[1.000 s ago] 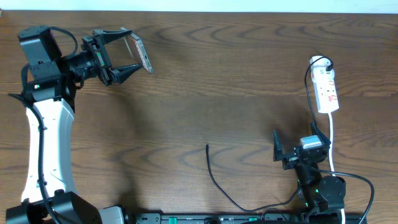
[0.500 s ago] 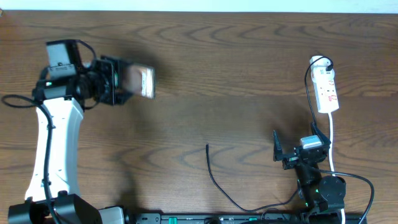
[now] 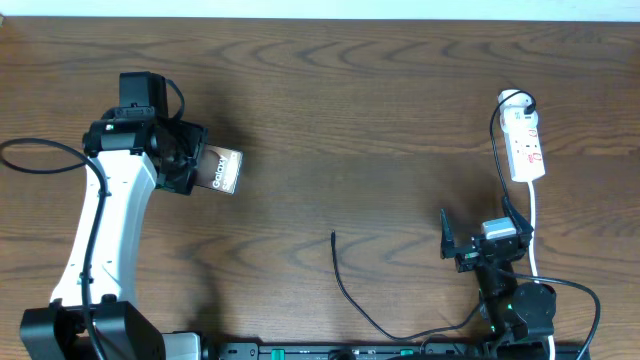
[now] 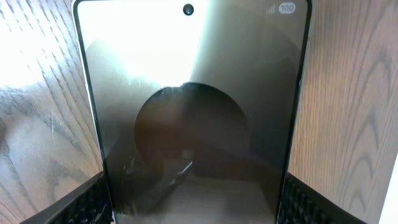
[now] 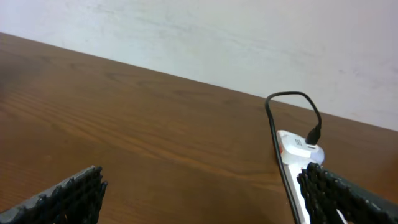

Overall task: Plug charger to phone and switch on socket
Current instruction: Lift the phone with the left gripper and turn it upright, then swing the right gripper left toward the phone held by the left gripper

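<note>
From above, the left claw is clamped on the phone in the left half of the tabletop, about midway between the far and near edges. The lettered face is turned up. The phone is held well clear of the wood. The charger runs up from the near edge, and its plug tip lies bare near the middle, well apart from the phone. The socket lies close to the right edge, toward the far side. The right claw sits near the near-right corner with its jaws spread wide and nothing between them.

The left wrist camera is filled by the phone's glossy face. A pad presses one long side and its partner presses the other, so both short ends stay clear.

The right wrist camera looks between empty, wide-set fingers at the socket and the black lead plugged into its far end, with a pale wall behind.

I'd judge the step in hand to be bringing the phone over to the cable. It would go best with the grip kept on the long sides. The phone should be set flat with its port end facing the plug tip, near enough for the right claw to pinch the cable just behind the tip.
</note>
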Robot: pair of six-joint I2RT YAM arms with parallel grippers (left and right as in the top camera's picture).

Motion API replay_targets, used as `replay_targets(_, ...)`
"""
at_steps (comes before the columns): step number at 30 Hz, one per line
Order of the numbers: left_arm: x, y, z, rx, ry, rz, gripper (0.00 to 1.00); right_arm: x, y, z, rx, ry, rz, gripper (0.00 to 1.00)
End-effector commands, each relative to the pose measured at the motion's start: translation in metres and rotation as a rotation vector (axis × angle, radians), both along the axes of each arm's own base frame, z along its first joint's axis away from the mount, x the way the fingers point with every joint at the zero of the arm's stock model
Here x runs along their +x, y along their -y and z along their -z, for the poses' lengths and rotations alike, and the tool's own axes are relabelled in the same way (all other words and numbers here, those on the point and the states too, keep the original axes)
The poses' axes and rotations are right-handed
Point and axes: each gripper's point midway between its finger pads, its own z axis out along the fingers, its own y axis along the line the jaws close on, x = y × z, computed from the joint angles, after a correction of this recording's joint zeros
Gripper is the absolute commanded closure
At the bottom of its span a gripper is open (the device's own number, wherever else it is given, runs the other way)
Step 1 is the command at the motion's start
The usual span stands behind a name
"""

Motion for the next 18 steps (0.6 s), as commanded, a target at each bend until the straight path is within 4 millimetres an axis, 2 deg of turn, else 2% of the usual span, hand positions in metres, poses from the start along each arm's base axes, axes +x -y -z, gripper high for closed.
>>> replay_targets(1,-0.001,-0.006,0.0,0.039,-0.002,0.002,0.93,0.0,-0.001,-0.009,-0.026,0.042,-0.003,0.01)
replay_targets(3,-0.001,-0.006,0.0,0.039,-0.002,0.002,0.92,-0.001,-0.005,-0.021,-0.02,0.094,-0.027,0.01)
replay_targets(6,-0.001,-0.005,0.0,0.036,-0.002,0.003,0.93,-0.008,-0.021,-0.053,0.03,0.216,-0.128,0.01)
replay_targets(8,-0.001,-0.004,0.0,0.031,-0.002,0.005,0.93,-0.013,-0.03,-0.066,0.062,0.255,-0.186,0.01)
replay_targets(14,-0.001,0.0,0.0,0.009,0.0,0.012,0.92,-0.018,-0.041,-0.1,0.098,0.182,-0.26,0.01)
replay_targets(18,0.0,0.0,0.0,0.007,0.001,0.013,0.92,-0.006,-0.055,-0.143,0.101,0.067,-0.339,0.01)
